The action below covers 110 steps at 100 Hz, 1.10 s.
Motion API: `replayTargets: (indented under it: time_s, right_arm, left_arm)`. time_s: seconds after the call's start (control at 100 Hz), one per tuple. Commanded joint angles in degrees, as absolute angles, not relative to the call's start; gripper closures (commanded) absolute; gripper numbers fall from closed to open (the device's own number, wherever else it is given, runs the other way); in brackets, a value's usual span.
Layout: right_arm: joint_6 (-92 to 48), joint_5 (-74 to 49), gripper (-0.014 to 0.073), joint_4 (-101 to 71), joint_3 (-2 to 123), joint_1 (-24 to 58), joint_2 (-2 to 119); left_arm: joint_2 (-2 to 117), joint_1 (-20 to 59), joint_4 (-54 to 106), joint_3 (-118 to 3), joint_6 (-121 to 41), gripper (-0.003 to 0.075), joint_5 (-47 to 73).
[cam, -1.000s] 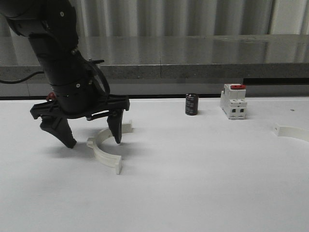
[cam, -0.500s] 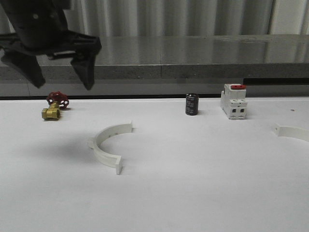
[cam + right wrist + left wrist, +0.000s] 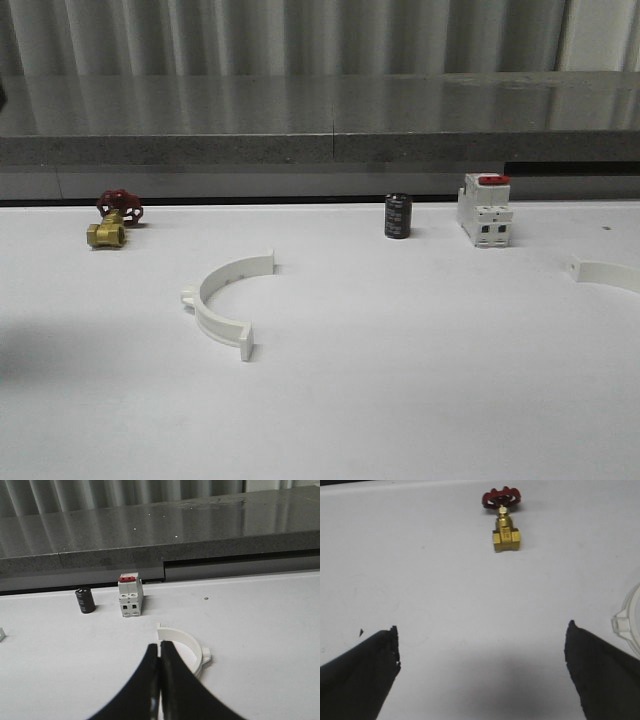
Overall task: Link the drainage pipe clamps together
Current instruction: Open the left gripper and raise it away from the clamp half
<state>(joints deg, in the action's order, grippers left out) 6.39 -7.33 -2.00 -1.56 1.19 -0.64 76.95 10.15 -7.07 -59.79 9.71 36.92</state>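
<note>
**A:** Which step is this?

**B:** Between grasps, I judge. One half-ring clamp (image 3: 222,303) lies loose on the white counter (image 3: 400,400) at about eight o'clock from the middle of the front view; the other half-ring clamp (image 3: 605,272) sits at three o'clock, cut by the frame edge. They are well apart, so nothing is joined yet.

**A:** And the pincers?

**B:** The left pincer (image 3: 480,672) is spread wide, holding nothing, above bare counter, with the brass valve (image 3: 504,522) at twelve o'clock and a clamp tab at its three o'clock edge. The right pincer (image 3: 160,667) is pressed together, empty, hovering just short of the right-hand clamp, with the breaker (image 3: 130,595) and the black cylinder (image 3: 85,600) beyond it.

**A:** Next move?

**B:** Probably the right pincer must spread, take its clamp by the arc, and carry it across so the flange tabs meet.

**A:** Any change?

**B:** Yes. A second ago the left arm stood over its clamp with fingers straddling it; half a second ago it was lifted high; now it is gone from the front view, and the clamp looks unmoved.
</note>
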Motion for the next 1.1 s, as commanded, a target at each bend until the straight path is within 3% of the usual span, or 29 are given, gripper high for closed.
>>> replayTargets:
  time_s: [0.0, 0.42, 0.77, 0.91, 1.09]
  right_arm:
    - [5.93, -2.47, 0.0662, -1.93, -0.67, 0.81, -1.75]
    - [5.93, -2.47, 0.0662, -1.93, -0.67, 0.81, -1.75]
    - [5.93, -2.47, 0.0662, -1.93, -0.67, 0.81, -1.75]
    - [5.93, -2.47, 0.0662, -1.93, -0.67, 0.81, -1.75]
    - [5.93, -2.47, 0.0662, -1.93, -0.67, 0.81, -1.75]
  left_arm:
    - [69.79, 8.42, -6.3, -56.14, 9.58, 0.0083, 29.92]
    - [42.95, 7.3, -4.83, -33.35, 9.58, 0.0083, 18.34]
    - [29.45, 7.3, -3.65, -28.3, 9.58, 0.009, 22.22]
    - [28.14, 7.3, -3.65, -28.3, 9.58, 0.0186, 23.37]
    - [28.15, 7.3, -3.65, -28.3, 9.58, 0.0463, 23.01]
